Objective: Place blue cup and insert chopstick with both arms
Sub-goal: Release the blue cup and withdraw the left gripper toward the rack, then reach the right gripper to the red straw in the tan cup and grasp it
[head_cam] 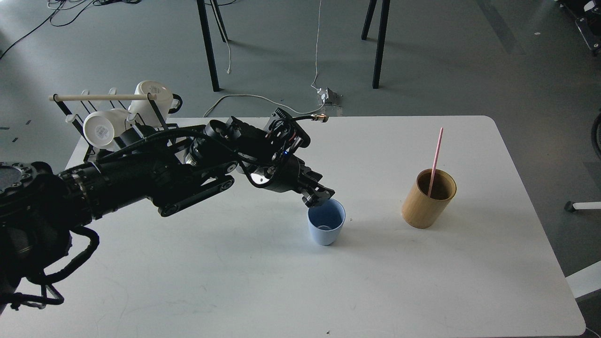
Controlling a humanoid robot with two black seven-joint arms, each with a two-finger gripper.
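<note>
The blue cup stands upright on the white table, near its middle, and nothing holds it. My left gripper hangs just above the cup's far-left rim, its fingers slightly apart and off the cup. The pink chopstick stands leaning inside the tan cylindrical holder, to the right of the cup. My right arm is out of view.
A black wire rack with a pale wooden rod and two white mugs stands at the table's back left corner, behind my left arm. Black chair legs and cables are on the floor beyond the table.
</note>
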